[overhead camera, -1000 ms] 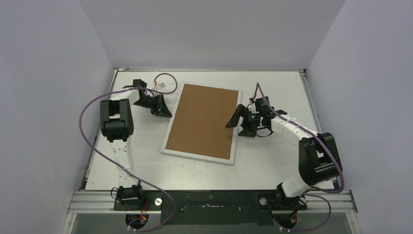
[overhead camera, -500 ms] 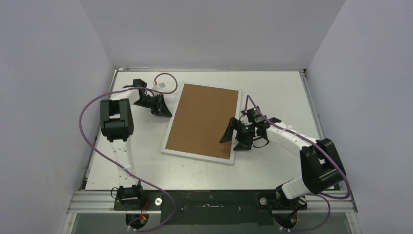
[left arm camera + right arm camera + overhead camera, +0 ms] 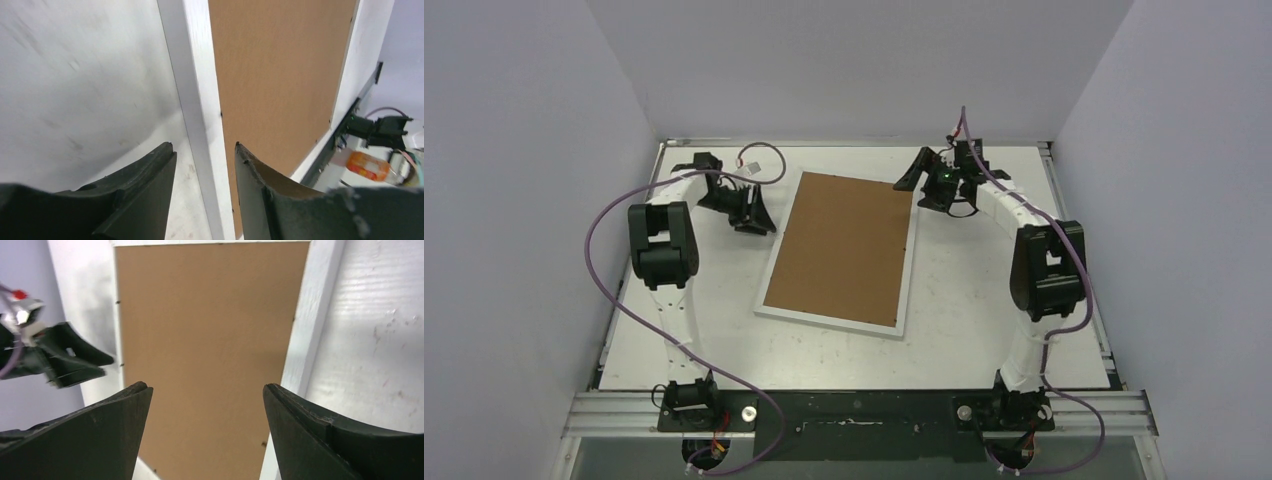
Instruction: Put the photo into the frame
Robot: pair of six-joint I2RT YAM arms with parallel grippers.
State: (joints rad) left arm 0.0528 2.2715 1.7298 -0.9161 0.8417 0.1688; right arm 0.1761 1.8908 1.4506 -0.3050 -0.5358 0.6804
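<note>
Face down on the white counter (image 3: 984,300), the white-bordered frame (image 3: 909,270) lies between the two sets of fingers, its middle filled by a plain brown backing board (image 3: 839,250). The left fingers (image 3: 752,216), parted and holding nothing, sit just off one long edge of the frame. Seen from the wrist, that white border runs away from the gap between their tips, with the board beyond the right-hand tip. The right fingers (image 3: 909,178), spread wide and empty, stand at the frame's far corner on the opposite side, pointing across its width. Board fills the space between their tips, and the white border passes by the right-hand one. The frame's near end lies well away from both pairs. The photo is out of sight; whether it lies under the board cannot be told.
</note>
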